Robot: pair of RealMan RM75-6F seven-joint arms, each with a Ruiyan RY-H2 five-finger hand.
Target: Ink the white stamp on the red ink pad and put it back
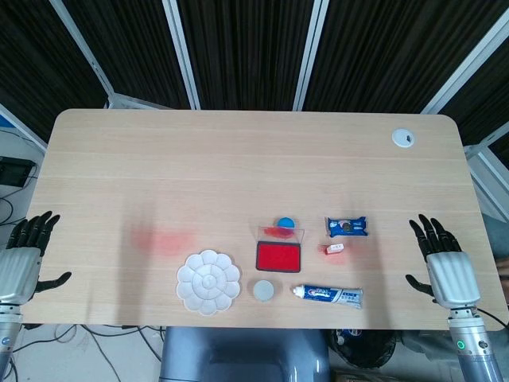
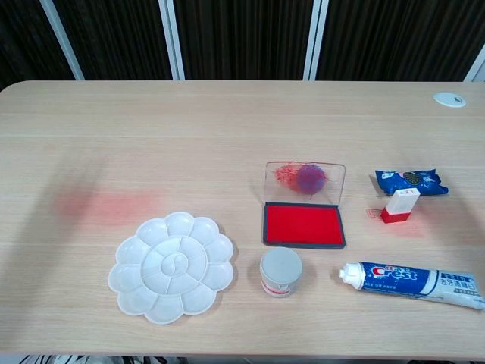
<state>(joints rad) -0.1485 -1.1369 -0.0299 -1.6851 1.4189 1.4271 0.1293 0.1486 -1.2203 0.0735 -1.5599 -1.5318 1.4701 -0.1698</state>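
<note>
Nothing is grasped yet: with both the left hand (image 1: 22, 253) and right hand (image 1: 445, 261) empty and spread at the table's edges, the right must reach the white stamp (image 2: 399, 205) standing just right of the red ink pad (image 2: 303, 224).

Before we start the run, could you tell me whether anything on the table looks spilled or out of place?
Yes: a faint red smear stains the table left of the white palette, at, looking like old ink. The open lid of the red ink pad is also blotched red. Nothing looks tipped or damaged.
</note>
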